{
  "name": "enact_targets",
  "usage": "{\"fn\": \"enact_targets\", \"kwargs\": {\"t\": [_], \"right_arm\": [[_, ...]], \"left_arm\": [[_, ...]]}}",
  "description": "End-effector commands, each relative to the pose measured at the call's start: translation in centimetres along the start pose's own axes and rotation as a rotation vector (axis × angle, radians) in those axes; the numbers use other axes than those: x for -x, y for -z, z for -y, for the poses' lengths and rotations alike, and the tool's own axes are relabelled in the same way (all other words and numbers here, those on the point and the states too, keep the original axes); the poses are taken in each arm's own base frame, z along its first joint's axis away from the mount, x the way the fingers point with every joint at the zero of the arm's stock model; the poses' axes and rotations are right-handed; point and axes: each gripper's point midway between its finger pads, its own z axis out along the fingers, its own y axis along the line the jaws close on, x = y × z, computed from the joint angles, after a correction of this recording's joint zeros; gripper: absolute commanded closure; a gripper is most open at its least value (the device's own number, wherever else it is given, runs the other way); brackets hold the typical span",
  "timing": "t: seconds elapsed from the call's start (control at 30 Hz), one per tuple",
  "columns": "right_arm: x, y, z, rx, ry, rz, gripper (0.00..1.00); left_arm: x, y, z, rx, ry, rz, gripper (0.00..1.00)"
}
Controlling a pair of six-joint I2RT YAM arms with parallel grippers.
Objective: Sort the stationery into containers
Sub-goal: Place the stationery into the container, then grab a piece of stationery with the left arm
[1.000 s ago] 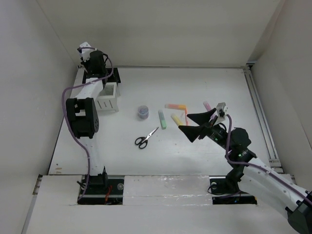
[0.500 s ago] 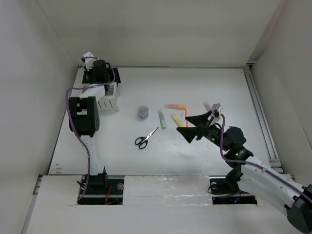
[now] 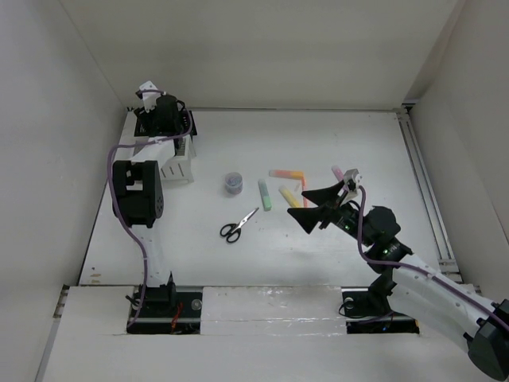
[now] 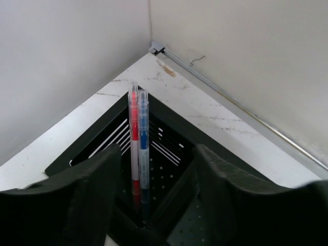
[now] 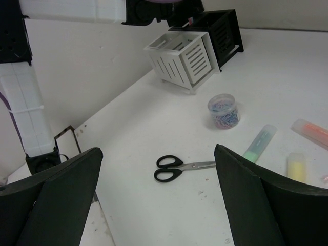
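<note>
Left gripper point(image 4: 154, 166): jaws apart, holding nothing, poised over the black mesh holder point(image 4: 84, 138) in the far left corner. A red pen point(image 4: 134, 138) and a blue pen point(image 4: 143, 148) stand upright side by side in one cell, in the gap between the fingers. Neither seems to touch a finger.

Right gripper point(image 5: 157, 151): jaws spread wide, empty, hovering above the table point(image 5: 154, 118) right of centre.
- Scissors point(image 5: 182, 168) lie flat to its left, blades shut, handles toward the near left.
- Farther left and farther off stands a small clear tub point(image 5: 223, 110) of paper clips.
- A green marker point(image 5: 260, 141), a yellow marker point(image 5: 295, 166) and an orange marker point(image 5: 312, 130) lie loose close by the gripper.
- The white slatted box point(image 5: 182, 59) sits at far left, just beside the black holder.

Handling, as judgement:
- Scissors: probably stiff and light, and they lie thin against the table. Best taken at the thicker handles or across the pivot.
- Markers: light and smooth, apt to roll. Grip mid-barrel, across the length.
- Tub: round and likely slick. Squeeze its sides gently and keep it upright.
</note>
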Motion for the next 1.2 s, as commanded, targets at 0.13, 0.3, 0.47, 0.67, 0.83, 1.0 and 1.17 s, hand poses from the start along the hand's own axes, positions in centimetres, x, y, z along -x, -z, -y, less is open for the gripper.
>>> {"fn": "enact_targets", "kwargs": {"t": [0.13, 0.3, 0.47, 0.67, 0.83, 1.0, 1.17], "right_arm": [[1.1, -0.4, -0.7, 0.042, 0.008, 0.042, 0.03], [1.7, -0.8, -0.7, 0.036, 0.018, 0.051, 0.03], [2.9, -1.7, 1.5, -0.114, 0.067, -0.007, 0.03], [4.4, 1.1, 6.4, -0.489, 0.080, -0.076, 0.00], [3.8, 3.1, 9.9, -0.750, 0.076, -0.181, 0.00], [3.0, 3.6, 10.8, -0.798, 0.080, -0.234, 0.00], [0.4, 3.7, 12.4, -0.871, 0.070, -0.351, 0.03]], "left_arm": [[8.5, 3.7, 0.4, -0.047, 0.117, 0.121, 0.35], [14.3, 7.4, 2.5, -0.111, 0.176, 0.183, 0.11], [19.9, 12.8, 4.9, -0.143, 0.101, 0.244, 0.00], [22.6, 20.9, 10.1, -0.304, 0.002, 0.182, 0.00], [17.0, 25.6, 11.9, -0.498, 0.072, -0.099, 0.00], [7.3, 28.9, 11.1, -0.623, 0.070, -0.324, 0.00], [3.4, 31.7, 9.8, -0.560, 0.003, -0.366, 0.00]]}}
